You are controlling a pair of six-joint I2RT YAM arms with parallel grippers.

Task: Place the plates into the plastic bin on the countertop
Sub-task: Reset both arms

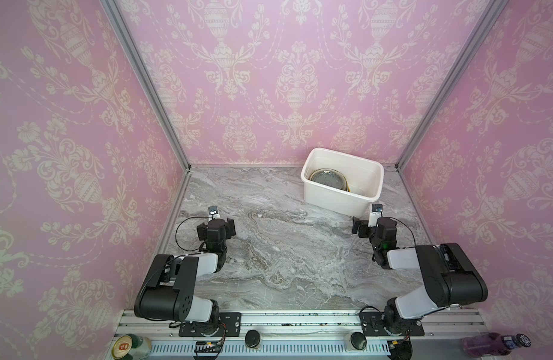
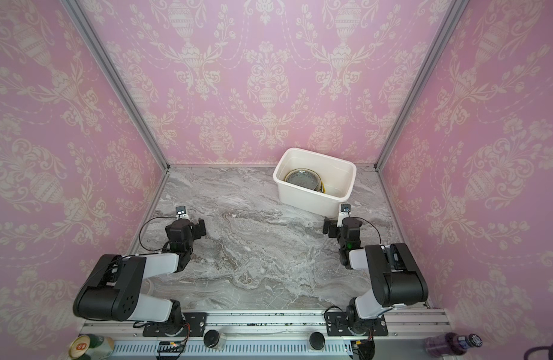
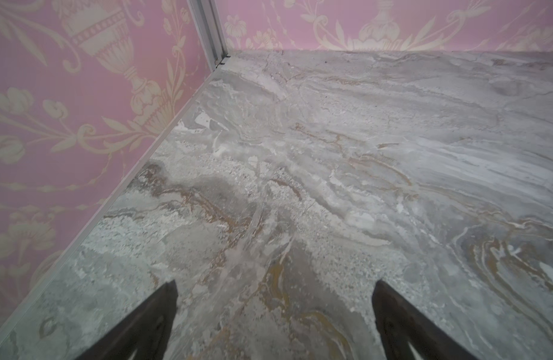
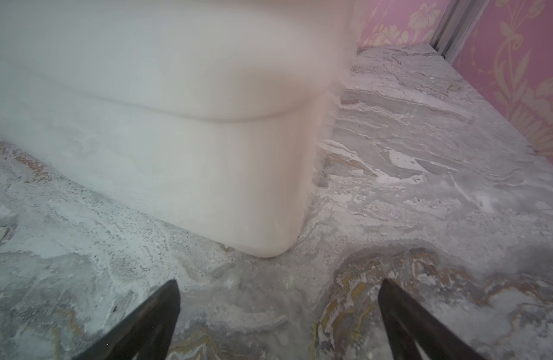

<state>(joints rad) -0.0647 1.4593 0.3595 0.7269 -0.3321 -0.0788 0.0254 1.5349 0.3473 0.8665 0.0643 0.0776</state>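
Note:
The white plastic bin stands at the back right of the grey marble countertop. A stack of plates lies inside it, with a clear glass one on top and a yellow rim showing below. My right gripper is open and empty, low over the countertop just in front of the bin's near right corner. Over bare marble at the left, my left gripper is open and empty too, pointing toward the back left corner.
Pink patterned walls with aluminium corner posts close in the back and both sides. A metal rail with the arm bases runs along the front edge. A can and a purple bottle lie beyond it.

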